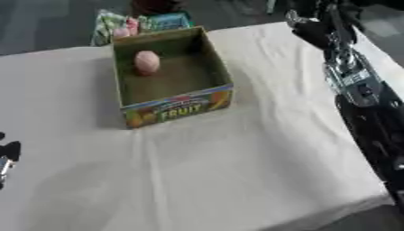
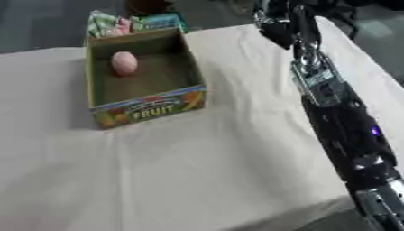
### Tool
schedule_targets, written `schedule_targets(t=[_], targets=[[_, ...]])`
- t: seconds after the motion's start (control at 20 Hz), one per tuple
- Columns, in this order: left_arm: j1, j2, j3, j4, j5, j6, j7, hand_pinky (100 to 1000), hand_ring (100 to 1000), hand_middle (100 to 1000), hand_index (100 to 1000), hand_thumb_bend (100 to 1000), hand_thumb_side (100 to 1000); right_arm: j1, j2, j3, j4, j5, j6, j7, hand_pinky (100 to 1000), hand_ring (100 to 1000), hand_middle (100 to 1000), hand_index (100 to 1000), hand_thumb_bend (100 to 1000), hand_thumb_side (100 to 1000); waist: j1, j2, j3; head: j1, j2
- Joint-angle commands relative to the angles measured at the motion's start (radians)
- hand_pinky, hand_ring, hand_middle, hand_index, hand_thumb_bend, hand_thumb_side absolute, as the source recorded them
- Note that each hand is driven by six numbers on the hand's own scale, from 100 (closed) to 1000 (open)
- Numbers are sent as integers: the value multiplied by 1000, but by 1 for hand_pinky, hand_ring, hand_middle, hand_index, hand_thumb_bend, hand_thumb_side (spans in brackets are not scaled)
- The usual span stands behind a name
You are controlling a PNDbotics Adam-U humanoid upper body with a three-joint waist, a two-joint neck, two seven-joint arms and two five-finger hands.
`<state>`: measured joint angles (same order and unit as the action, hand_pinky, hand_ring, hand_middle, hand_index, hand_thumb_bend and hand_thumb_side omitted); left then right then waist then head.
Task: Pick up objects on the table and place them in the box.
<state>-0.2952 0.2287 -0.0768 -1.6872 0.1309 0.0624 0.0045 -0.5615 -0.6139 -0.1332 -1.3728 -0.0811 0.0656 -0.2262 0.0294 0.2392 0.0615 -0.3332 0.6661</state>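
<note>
Inside open cardboard fruit box (image 1: pixel 175 107) on white-clothed table (image 1: pixel 236 171), pink round object (image 1: pixel 147 62); right hand (image 2: pixel 277 25) beyond, fingers unreadable; left hand (image 1: pixel 6 155) only in left eye view, grip unreadable.

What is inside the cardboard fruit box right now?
One pink, rounded object lies on the floor of the open cardboard fruit box, toward its far left corner. The near wall hides the floor strip just behind it.
</note>
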Motion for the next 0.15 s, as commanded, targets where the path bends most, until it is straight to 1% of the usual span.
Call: schedule_targets(t=[0.05, 0.15], targets=[[-5, 14, 11, -16, -3, -2, 5, 585, 574, 622, 746, 386, 100, -3, -31, -18, -29, -24, 4, -14, 673, 760, 723, 871, 196, 334, 0, -15, -2, 3, -5], [-5, 14, 11, -16, -3, -2, 5, 585, 574, 622, 746, 386, 100, 1, -28, -20, -29, -29, 6, -17, 672, 758, 720, 869, 183, 331, 1, -15, -1, 3, -3]])
